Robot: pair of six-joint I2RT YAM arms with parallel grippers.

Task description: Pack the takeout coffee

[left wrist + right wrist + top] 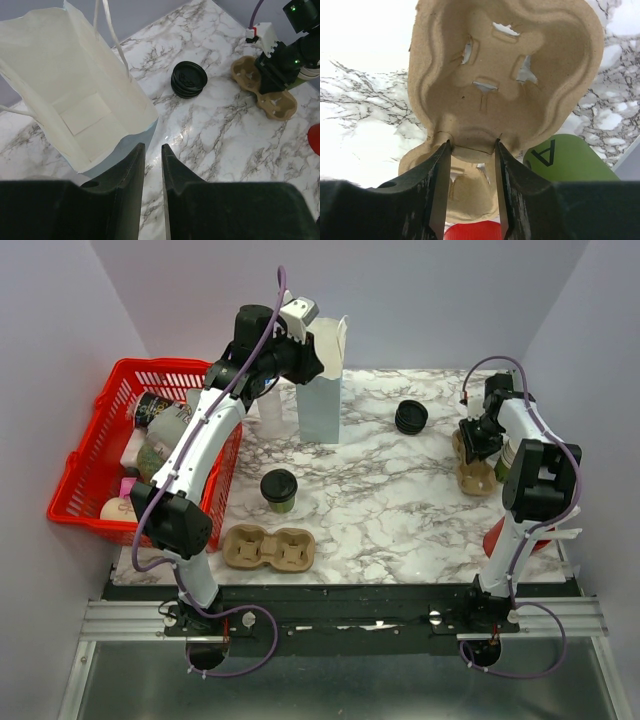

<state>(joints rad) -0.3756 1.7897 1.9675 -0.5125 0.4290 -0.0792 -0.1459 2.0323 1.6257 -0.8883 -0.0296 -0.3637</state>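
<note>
Coffee: small olive-green paper cup with round black plastic sip lid (279, 490), upright near the front left, just behind a two-well moulded-pulp carrier (268, 548), apart from both grippers.
Bag: pale blue-grey paper bag (75, 100), cream-white inside, matte, creased, mouth open, upright at the back.
Lids: stack of glossy black lids (189, 79), near the bag.
Surface: white grey-veined marble-look tabletop (380, 510); pale lilac walls.
Left gripper (152, 150): raised above the bag's near rim, black fingers narrowly apart, nothing between.
Right gripper (472, 147): low at the right edge, fingers pinched on the waist of a second pulp carrier (505, 75).
</note>
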